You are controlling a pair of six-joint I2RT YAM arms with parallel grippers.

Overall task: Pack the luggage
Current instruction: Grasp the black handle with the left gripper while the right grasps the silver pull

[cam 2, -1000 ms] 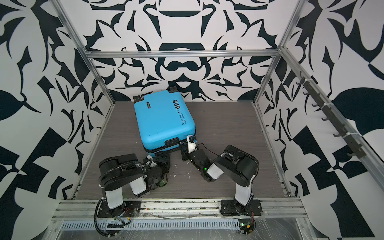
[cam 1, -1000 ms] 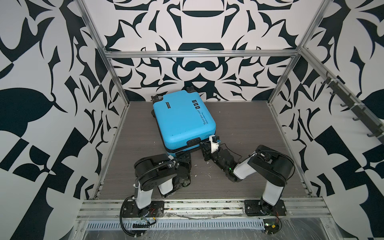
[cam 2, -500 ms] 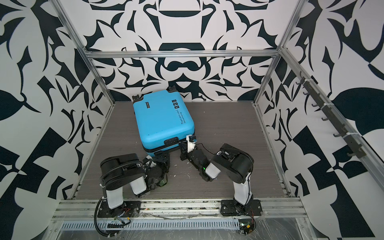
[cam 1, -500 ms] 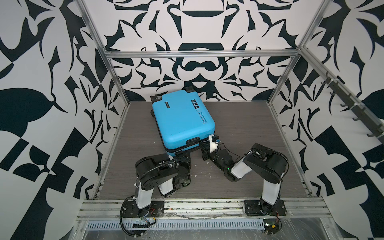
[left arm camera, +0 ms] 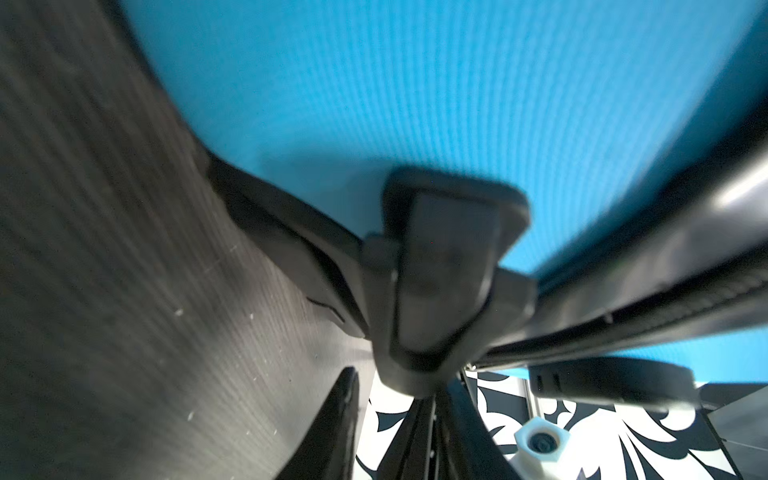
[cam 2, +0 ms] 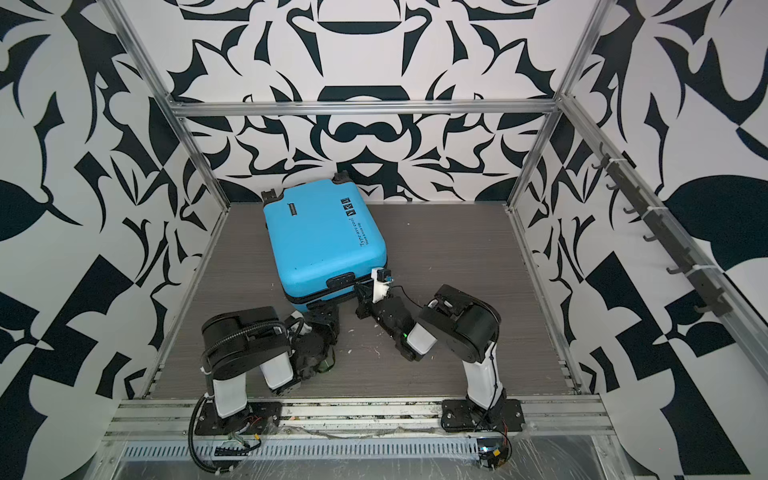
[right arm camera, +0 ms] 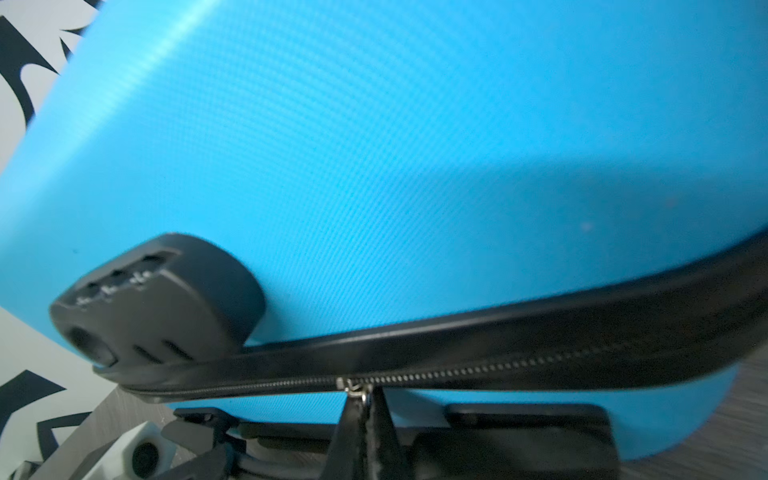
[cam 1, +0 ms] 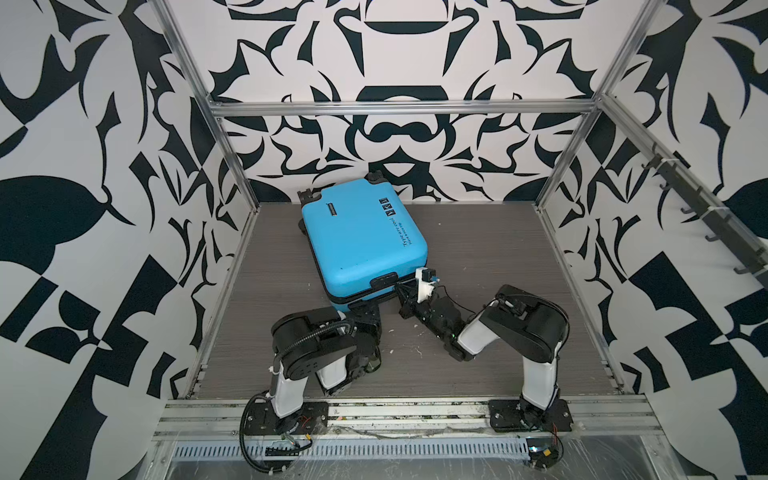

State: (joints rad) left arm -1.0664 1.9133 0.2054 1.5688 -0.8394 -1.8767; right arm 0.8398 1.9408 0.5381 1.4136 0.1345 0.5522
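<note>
Right gripper has just closed, jaws pinched on the zipper pull of the blue suitcase; best drawn steadily along the zipper band while left gripper, jaw state unclear, steadies the shell.

The right gripper is now closed: its jaws, partly open a second ago, are pinched together on the silver zipper pull at the near edge of the blue suitcase. The right arm's elbow sits slightly further left.
</note>
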